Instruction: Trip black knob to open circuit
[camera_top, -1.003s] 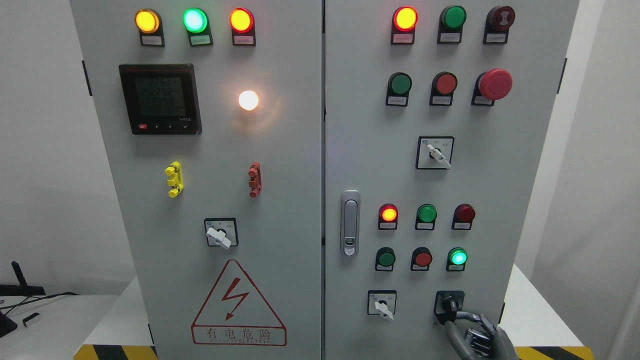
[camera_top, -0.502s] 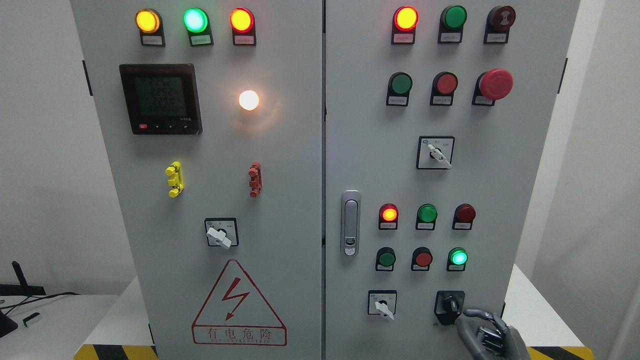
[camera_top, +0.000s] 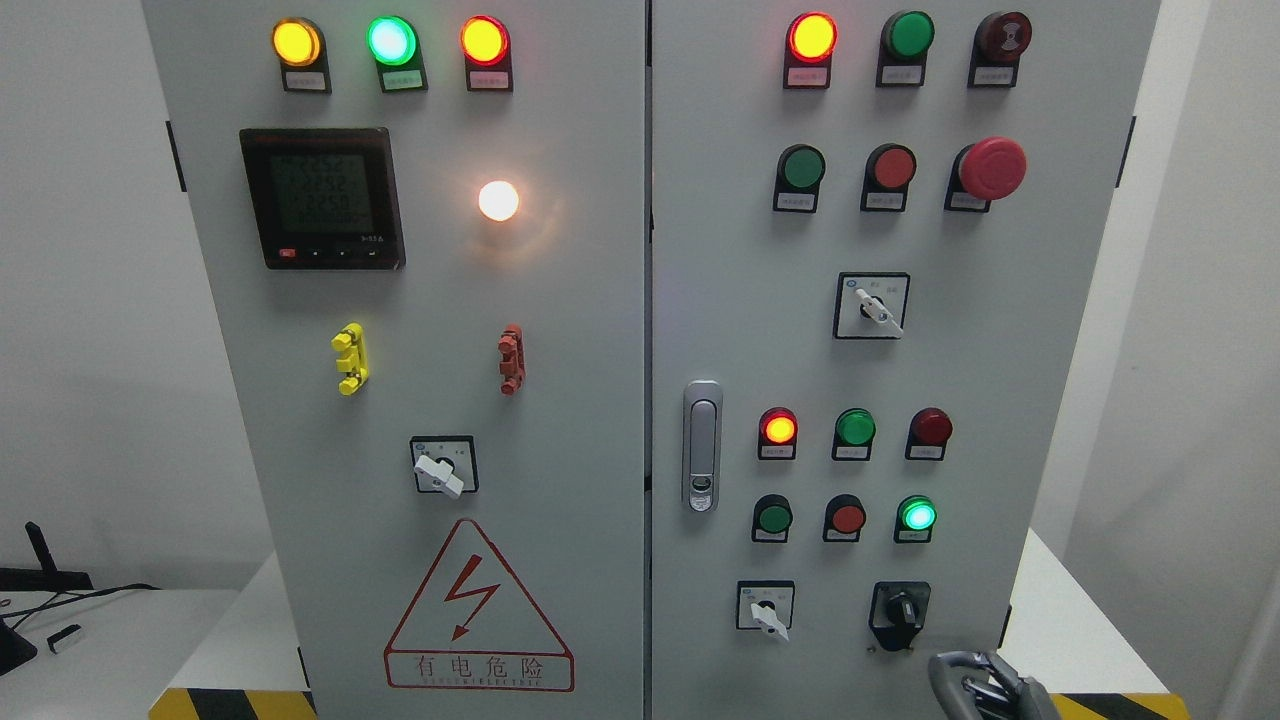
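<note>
Two cabinet doors, a left door (camera_top: 560, 330) and a right door (camera_top: 960, 330), are carrying seven glowing lamps (camera_top: 391, 40) and eight unlit round lamps or buttons (camera_top: 802, 167). Three white-handled selector switches (camera_top: 870, 308), one black knob (camera_top: 900, 608), one red mushroom button (camera_top: 990, 167), one digital meter (camera_top: 321, 197), two coloured clips (camera_top: 349, 359), one door latch (camera_top: 702, 445) and one warning triangle (camera_top: 478, 612) are also showing. One right hand (camera_top: 985, 685) is entering at the lower edge.
</note>
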